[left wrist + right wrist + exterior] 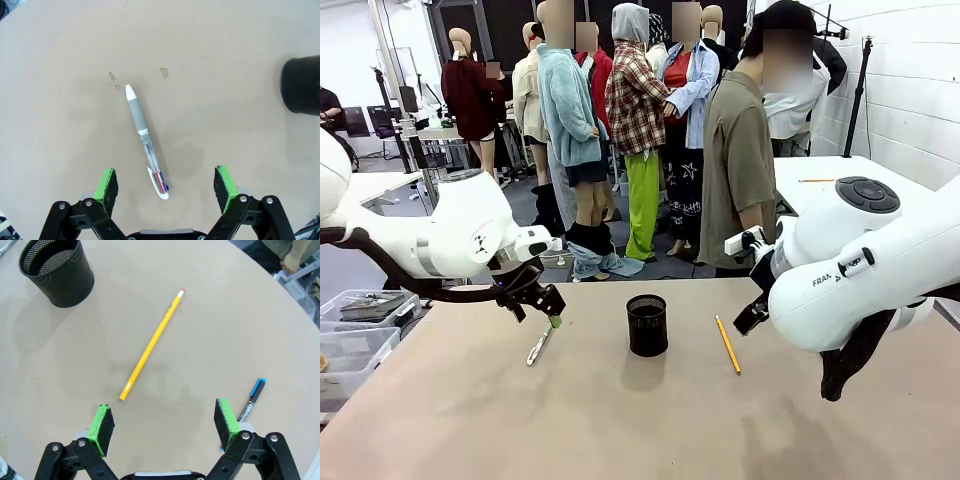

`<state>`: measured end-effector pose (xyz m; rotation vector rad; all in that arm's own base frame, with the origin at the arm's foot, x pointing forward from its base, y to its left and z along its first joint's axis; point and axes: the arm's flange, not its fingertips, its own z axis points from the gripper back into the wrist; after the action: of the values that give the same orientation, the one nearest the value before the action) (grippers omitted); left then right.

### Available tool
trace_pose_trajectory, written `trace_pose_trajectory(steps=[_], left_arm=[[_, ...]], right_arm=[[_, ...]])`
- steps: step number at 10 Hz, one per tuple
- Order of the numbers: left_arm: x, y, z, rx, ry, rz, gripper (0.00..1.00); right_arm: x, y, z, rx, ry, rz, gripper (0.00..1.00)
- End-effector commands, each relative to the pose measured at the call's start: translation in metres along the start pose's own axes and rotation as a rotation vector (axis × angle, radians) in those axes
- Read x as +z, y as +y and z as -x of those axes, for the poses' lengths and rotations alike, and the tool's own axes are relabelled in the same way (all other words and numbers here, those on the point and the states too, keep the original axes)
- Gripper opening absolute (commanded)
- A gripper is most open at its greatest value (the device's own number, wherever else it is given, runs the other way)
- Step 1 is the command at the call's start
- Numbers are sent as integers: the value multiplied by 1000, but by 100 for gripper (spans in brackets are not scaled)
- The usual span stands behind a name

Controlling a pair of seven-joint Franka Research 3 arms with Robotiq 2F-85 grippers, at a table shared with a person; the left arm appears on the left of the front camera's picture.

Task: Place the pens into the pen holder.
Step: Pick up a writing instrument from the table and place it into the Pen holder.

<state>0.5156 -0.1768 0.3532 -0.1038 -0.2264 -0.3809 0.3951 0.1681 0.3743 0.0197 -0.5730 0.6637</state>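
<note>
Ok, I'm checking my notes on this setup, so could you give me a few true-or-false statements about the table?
No pen stands in the cup: true.
The pencil leans against the cup: false; it lies flat on the table, apart from the cup.
The left gripper grips the white pen: false; it is open and the pen lies on the table.
The right gripper is open: true.
A blue pen lies near the right gripper: true.

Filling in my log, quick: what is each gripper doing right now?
Left gripper: open, holding nothing, over the white-silver pen.
Right gripper: open, holding nothing, near the yellow pencil.
</note>
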Motion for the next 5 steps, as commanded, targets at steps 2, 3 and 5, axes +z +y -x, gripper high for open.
trace_pose_trajectory(steps=[2, 3, 5], left_arm=[[-25, 2, -21, 58, 66, -36, 100], [-32, 4, -23, 64, 77, -38, 100], [-43, 7, -26, 71, 99, -32, 100]], right_arm=[[0, 0, 0, -1, 1, -1, 100], [0, 0, 0, -1, 1, -1, 100], [0, 0, 0, -1, 1, -1, 100]])
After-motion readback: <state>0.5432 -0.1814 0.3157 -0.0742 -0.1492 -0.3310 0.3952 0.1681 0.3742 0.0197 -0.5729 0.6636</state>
